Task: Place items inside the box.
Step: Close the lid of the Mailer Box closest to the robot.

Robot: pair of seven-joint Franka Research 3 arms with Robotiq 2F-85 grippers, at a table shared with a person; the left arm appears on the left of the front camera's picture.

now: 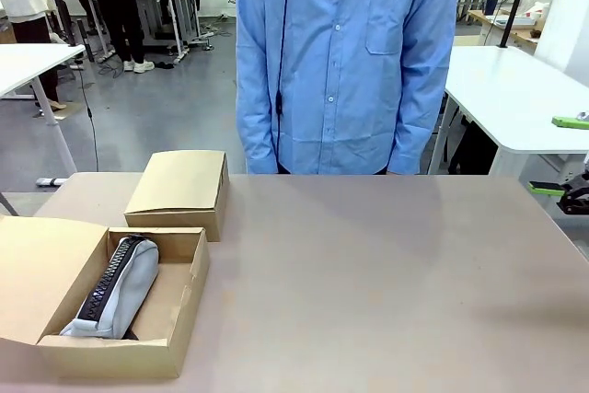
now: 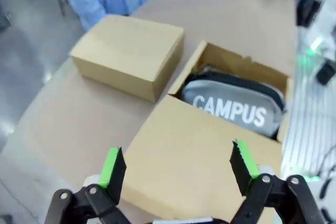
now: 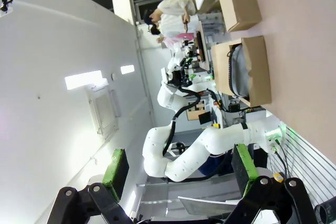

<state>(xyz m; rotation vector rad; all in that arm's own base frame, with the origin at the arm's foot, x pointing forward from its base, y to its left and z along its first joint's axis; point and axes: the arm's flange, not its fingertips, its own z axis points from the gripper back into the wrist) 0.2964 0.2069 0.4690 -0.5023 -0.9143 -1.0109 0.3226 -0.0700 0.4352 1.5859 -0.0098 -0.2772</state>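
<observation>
The box stands open at the table's near left, its wide lid flap folded out to the left. A grey zip pencil case lies inside it; in the left wrist view it reads "CAMPUS". My left gripper hovers open above the lid flap, holding nothing. At the picture's right edge my right gripper is open and empty, pointing left, off the table's side. In the right wrist view the right gripper is open, with the box and the pencil case far off.
A smaller closed cardboard box sits just behind the open one. A person in a blue shirt stands at the far edge. The brown table is bare across its middle and right. White tables stand beyond.
</observation>
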